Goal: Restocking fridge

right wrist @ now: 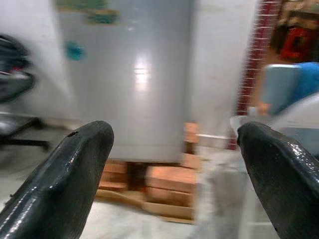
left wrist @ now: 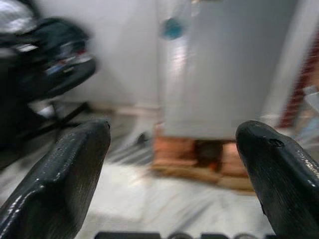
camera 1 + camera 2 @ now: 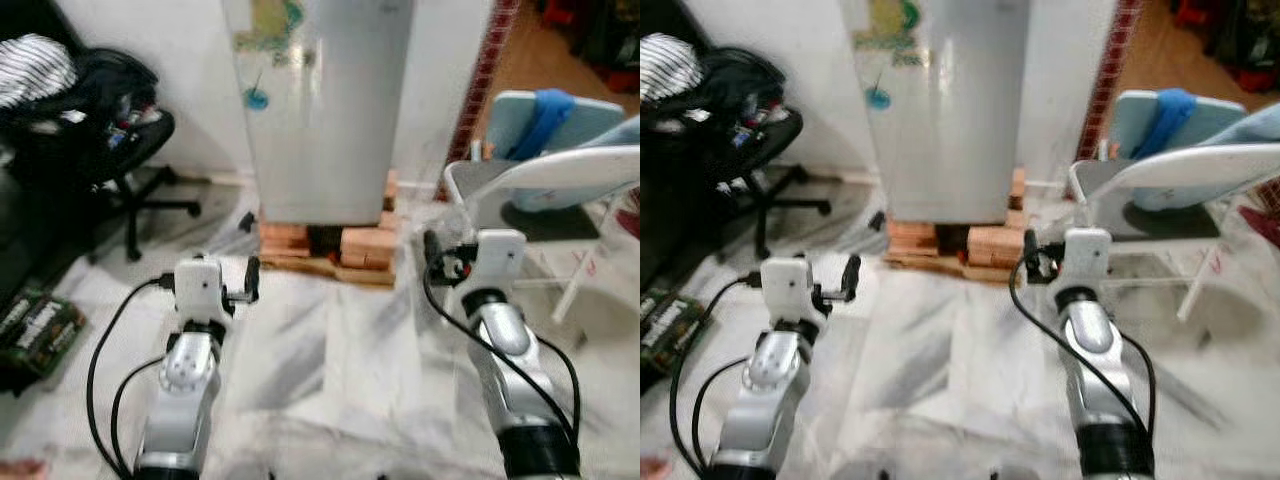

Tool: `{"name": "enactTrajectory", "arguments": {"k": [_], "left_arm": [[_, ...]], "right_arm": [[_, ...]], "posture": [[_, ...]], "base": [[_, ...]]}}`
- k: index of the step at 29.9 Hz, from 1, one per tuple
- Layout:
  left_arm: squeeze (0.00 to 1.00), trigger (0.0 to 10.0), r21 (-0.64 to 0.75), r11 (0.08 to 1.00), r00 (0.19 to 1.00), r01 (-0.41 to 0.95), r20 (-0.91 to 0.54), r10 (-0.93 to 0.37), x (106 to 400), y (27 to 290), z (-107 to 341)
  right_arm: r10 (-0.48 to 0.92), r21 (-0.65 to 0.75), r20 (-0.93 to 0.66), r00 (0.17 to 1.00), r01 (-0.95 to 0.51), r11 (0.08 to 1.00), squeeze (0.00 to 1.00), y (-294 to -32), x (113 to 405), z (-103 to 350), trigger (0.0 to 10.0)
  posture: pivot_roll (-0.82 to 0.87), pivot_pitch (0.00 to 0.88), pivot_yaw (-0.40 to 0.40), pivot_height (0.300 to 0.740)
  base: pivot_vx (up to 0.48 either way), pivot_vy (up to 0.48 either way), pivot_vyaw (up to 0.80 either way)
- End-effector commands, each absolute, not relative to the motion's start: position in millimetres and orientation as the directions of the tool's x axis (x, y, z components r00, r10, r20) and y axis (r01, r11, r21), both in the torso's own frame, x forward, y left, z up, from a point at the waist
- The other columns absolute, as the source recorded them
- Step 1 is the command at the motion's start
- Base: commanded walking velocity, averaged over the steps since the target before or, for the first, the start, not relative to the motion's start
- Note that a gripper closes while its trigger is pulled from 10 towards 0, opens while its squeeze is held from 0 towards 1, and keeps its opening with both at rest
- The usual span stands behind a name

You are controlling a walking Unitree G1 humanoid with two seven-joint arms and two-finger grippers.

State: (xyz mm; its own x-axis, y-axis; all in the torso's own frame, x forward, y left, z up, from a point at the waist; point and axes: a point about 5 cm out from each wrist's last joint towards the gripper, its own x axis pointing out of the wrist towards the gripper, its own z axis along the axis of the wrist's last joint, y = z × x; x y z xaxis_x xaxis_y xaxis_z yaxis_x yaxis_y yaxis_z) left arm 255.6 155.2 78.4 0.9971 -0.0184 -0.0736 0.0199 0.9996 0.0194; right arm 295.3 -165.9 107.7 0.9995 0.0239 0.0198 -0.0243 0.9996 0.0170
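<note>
Fridge [image 3: 325, 110] stands ahead, well apart from both wide-open, empty end effectors [image 2: 174, 164] [image 1: 174, 164].

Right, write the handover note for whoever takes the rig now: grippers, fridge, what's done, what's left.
Left gripper: open, holding nothing, raised toward the fridge.
Right gripper: open, holding nothing, also raised.
Fridge: straight ahead, silver door shut, standing on bricks over a wooden board.
Office chair to the left, white chair to the right.
Done: robot faces the fridge.
Left: close in, open the door, find items and stock them.
</note>
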Motion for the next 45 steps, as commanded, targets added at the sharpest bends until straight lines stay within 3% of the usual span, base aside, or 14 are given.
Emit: {"name": "enactTrajectory", "arguments": {"k": [1, 3, 17, 31, 45], "left_arm": [[0.0, 10.0, 0.021, 0.999, 0.999, 0.032, -0.036, -0.032, 259.2, 151.1, 84.7], [0.0, 10.0, 0.015, 0.998, 0.998, 0.059, 0.022, -0.059, 260.0, 149.3, 91.0], [0.0, 10.0, -0.003, 0.996, 0.996, 0.084, 0.033, -0.084, 258.4, 148.4, 93.2], [0.0, 10.0, -0.008, 0.994, 0.993, 0.106, 0.054, -0.105, 258.2, 146.9, 94.8], [0.0, 10.0, -0.016, 0.994, 0.994, 0.104, 0.036, -0.104, 258.6, 146.0, 92.1]], "right_arm": [[0.019, 0.002, 0.024, 1.0, -0.019, 1.0, 0.0, -169.7, 296.1, 108.2, 10.0], [0.026, -0.002, 0.026, 0.999, -0.026, 1.0, 0.0, -168.4, 296.9, 108.2, 10.0], [0.029, -0.021, 0.041, 0.999, -0.028, 0.999, 0.0, -167.5, 300.5, 110.1, 10.0], [0.017, -0.032, 0.039, 0.999, -0.016, 0.999, 0.0, -169.4, 300.0, 109.1, 10.0], [0.012, -0.031, 0.033, 0.999, -0.011, 0.999, 0.0, -169.4, 300.7, 108.4, 10.0]], "posture": [[0.03, 0.033, 0.037, 0.74], [0.03, 0.036, 0.038, 0.74], [0.03, 0.047, 0.035, 0.74], [0.03, 0.05, 0.035, 0.74], [0.03, 0.052, 0.037, 0.74]], "base": [[0.0, 0.465, 0.0], [0.0, 0.48, 0.0], [0.0, 0.445, 0.0], [0.362, 0.311, 0.0], [0.445, 0.0, -0.22]]}}
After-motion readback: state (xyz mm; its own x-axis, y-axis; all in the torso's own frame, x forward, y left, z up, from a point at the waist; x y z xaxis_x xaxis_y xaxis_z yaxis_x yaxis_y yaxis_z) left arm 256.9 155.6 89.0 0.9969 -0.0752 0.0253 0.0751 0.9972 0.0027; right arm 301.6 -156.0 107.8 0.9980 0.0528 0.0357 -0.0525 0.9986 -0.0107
